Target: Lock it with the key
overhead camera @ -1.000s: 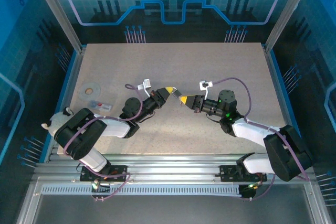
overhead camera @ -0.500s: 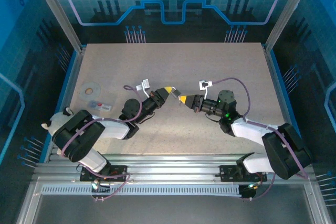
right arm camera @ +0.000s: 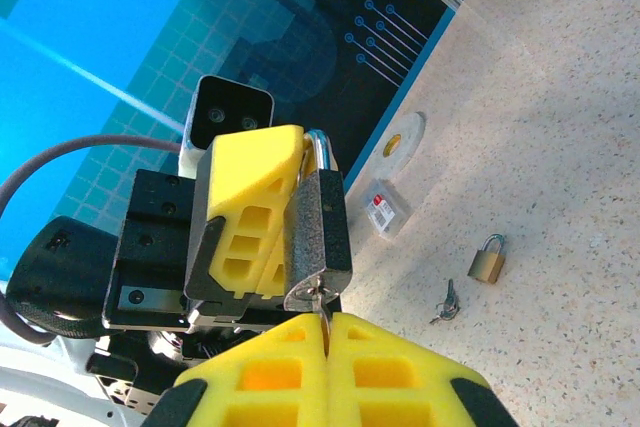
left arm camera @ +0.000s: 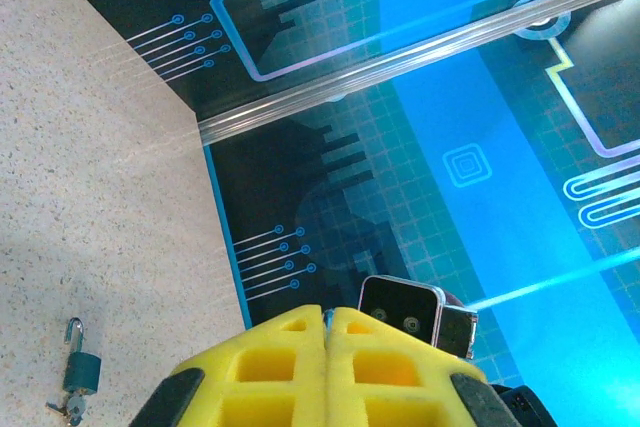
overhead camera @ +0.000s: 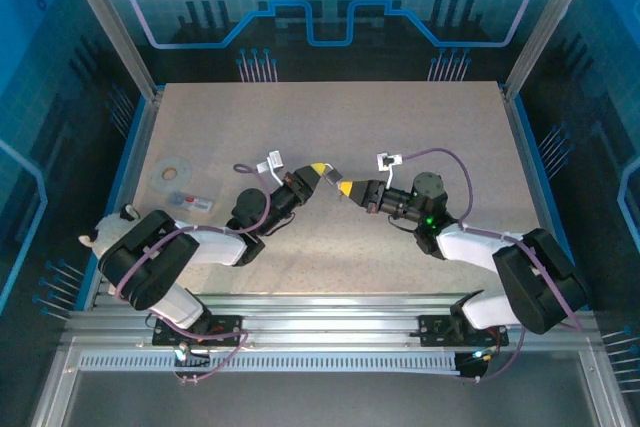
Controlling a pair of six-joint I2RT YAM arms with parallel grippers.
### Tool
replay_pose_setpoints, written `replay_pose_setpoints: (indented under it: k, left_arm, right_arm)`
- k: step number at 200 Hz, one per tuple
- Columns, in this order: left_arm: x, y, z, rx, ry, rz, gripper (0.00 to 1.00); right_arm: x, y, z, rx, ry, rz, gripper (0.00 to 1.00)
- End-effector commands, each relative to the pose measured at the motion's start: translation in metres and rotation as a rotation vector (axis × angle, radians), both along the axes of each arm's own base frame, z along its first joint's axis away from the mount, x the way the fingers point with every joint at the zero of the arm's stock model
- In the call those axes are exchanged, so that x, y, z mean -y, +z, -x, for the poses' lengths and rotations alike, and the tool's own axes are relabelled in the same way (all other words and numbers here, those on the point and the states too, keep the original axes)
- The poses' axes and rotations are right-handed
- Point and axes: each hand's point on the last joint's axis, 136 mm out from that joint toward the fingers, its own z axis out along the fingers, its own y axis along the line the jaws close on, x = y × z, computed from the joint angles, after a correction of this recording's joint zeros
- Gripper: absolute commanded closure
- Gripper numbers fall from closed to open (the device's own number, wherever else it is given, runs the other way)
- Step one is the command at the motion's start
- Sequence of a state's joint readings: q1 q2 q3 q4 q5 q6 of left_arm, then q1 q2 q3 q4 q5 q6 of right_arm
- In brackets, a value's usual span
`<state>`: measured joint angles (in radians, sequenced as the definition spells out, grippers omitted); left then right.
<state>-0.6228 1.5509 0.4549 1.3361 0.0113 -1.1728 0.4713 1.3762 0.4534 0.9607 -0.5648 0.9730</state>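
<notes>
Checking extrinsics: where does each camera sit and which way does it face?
Top external: above and behind the bases, looking down on the table; left arm, right arm, left fingers meeting right fingers.
Left wrist: on the left arm, looking past the shut left fingers at the right wrist's camera.
Right wrist: on the right arm, looking past the right fingers, shut on the key, at the silver padlock in the left fingers.
Shared: tape roll, in top external and right wrist.
</notes>
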Motion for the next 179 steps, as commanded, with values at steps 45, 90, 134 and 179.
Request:
replay_pose_setpoints:
  k: [45,90,134,179]
  left_arm:
    - [-0.032,0.037,-0.015,0.073,0.123,0.099,1.00]
    - [-0.036,0.037,-0.019,0.070,0.136,0.104,1.00]
    - [-0.037,0.034,-0.021,0.062,0.138,0.104,1.00]
    - [-0.042,0.026,-0.023,0.049,0.142,0.088,1.00]
  right_arm:
    - [-0.011,0.011,0.010,0.032,0.064,-0.018,1.00]
    - [-0.012,0.011,0.011,0.029,0.069,-0.018,1.00]
    - [-0.012,0.010,0.011,0.028,0.071,-0.016,1.00]
    - [-0.011,0.012,0.012,0.036,0.067,-0.010,1.00]
